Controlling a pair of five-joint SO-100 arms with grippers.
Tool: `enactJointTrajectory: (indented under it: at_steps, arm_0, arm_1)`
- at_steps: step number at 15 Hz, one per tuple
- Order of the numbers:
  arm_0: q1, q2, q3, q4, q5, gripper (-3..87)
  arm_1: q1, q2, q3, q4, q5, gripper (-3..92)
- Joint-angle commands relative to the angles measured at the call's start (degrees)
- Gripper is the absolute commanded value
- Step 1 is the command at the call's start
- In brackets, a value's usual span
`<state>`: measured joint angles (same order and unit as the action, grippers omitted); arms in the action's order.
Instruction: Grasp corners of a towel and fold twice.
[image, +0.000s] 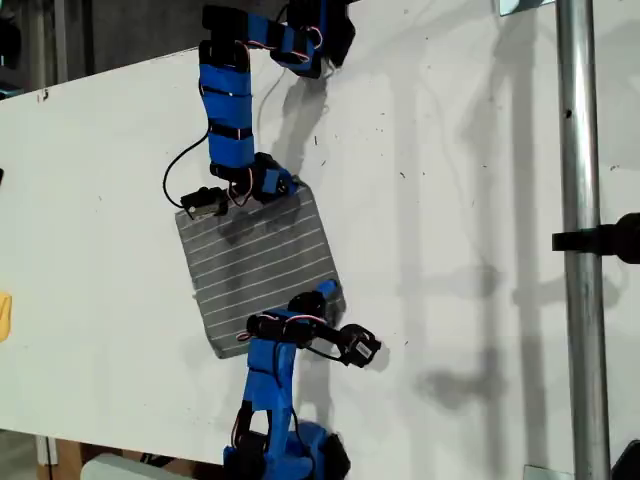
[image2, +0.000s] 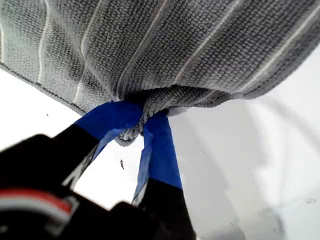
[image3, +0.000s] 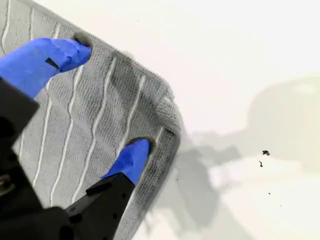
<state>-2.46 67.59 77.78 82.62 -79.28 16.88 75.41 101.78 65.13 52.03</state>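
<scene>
Our first gripper (image2: 142, 131) has its blue fingers (image2: 159, 150) pinched tight on a bunched towel corner (image2: 131, 134). Our second gripper (image3: 107, 97) has fingers (image3: 131, 160) spread apart, tips pressing on the cloth near another corner (image3: 167, 107). Which arm is which in the exterior view: the first is the upper one, the second the lower one. The towel (image: 258, 265), dark grey w/ thin white stripes, lies mostly flat on the white table (image: 450, 220), between the two arms. A yellow object (image: 4, 315) is cut off at the exterior view's left edge.
</scene>
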Motion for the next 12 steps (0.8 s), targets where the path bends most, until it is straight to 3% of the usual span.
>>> enactJointTrajectory:
  at_steps: [1,9,10,11,12]
  arm_0:
    - [0.2,1.0,1.6,-2.8,-1.4,32.5]
    - [-1.3,1.2,12.7,-11.8,-3.8,29.5]
    - [-1.4,2.0,14.9,-13.6,-4.3,24.5]
    - [-1.4,3.3,16.4,-14.5,-5.4,6.5]
    - [-1.5,4.0,17.1,-15.3,-5.4,-2.7]
  arm_1:
    - [-0.6,2.5,-1.8,1.1,-0.5,-0.2]
    - [-0.6,3.3,-1.3,1.8,-0.5,-0.2]
    - [-0.6,3.3,-1.1,1.8,-0.5,-0.2]
    - [-0.7,3.3,-0.8,1.8,-0.5,-0.2]
    - [-0.7,3.3,-0.8,1.8,-0.5,-0.2]
